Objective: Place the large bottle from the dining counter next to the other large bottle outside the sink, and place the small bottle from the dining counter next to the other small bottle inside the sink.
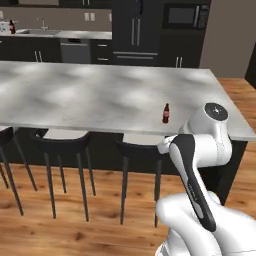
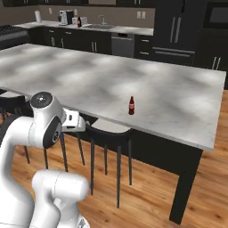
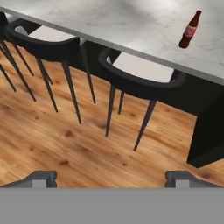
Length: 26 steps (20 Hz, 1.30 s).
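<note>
A white robot arm hovers over the stools (image 3: 131,78), gripper (image 3: 111,178) spread wide and empty, while 1 small bottle (image 1: 165,113) stands upright near the dining counter (image 1: 75,95) edge, within reach.

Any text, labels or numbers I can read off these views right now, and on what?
None can be read.
Small bottle on the dining counter: red label, its print too blurred to read.
Bottle on the far worktop by the sink: too small to tell any label.
Microwave: no legible markings.
</note>
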{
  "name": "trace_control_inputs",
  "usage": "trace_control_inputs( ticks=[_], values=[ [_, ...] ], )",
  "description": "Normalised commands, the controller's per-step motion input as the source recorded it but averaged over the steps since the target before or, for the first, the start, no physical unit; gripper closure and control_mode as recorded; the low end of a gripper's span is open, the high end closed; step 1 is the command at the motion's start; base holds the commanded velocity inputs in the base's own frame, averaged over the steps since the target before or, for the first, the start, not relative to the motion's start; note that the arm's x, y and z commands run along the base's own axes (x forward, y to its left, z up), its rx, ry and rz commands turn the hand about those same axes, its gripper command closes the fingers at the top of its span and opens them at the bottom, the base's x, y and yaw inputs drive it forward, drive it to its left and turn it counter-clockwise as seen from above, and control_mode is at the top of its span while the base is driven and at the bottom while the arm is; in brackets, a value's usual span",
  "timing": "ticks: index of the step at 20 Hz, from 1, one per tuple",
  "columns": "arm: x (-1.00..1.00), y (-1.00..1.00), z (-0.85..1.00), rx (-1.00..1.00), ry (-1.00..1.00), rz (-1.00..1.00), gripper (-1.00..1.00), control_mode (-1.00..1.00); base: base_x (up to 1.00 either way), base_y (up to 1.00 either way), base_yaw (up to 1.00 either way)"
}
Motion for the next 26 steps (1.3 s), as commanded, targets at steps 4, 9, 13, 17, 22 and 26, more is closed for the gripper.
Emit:
trace_control_inputs(
  ticks=[4,9,13,17,22,26],
  values=[
    [0.0,0.0,0.0,0.0,0.0,0.0,-1.0,1.0,0.0,-0.93,0.11],
    [0.0,0.0,0.0,0.0,0.0,0.0,-1.0,1.0,0.0,-0.78,0.06],
    [0.0,0.0,0.0,0.0,0.0,0.0,-1.0,1.0,0.0,-0.46,-0.01],
    [0.0,0.0,0.0,0.0,0.0,0.0,-1.0,1.0,0.0,-0.15,-0.1],
    [0.0,0.0,0.0,0.0,0.0,0.0,-1.0,1.0,0.0,0.0,-0.2],
    [0.0,0.0,0.0,0.0,0.0,0.0,-1.0,1.0,0.0,0.09,-0.24]
  ],
)
